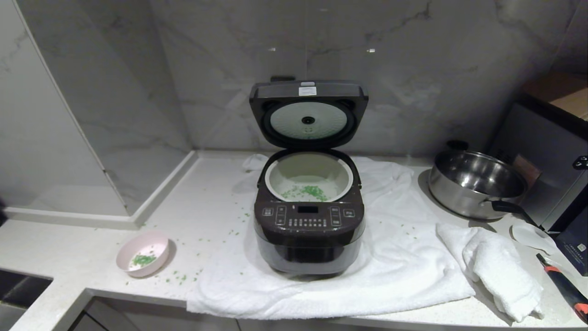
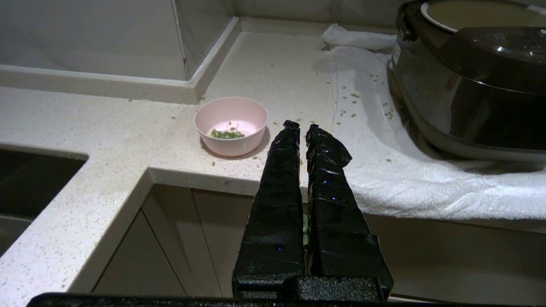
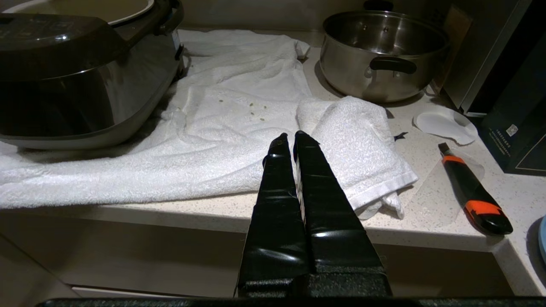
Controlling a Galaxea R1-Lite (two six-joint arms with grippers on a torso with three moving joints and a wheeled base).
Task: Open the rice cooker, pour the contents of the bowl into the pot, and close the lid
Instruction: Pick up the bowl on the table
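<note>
Lighting: dim, cool indoor light from above and in front; two small bright reflections on the marble wall (image 1: 367, 50). Shadows: soft, falling beneath the rice cooker (image 1: 308, 220) and around the steel pan (image 1: 477, 186). Glare: highlights on the cooker's glossy front and the pan's rim; sheen on the black fingers (image 2: 277, 183) in both wrist views. Focus: sharp overall, wall edges slightly bowed toward the corners of the head view.

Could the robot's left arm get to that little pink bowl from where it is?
Probably yes. The left gripper, shut, hangs off the counter's edge, and the bowl sits near that edge with nothing between.
</note>
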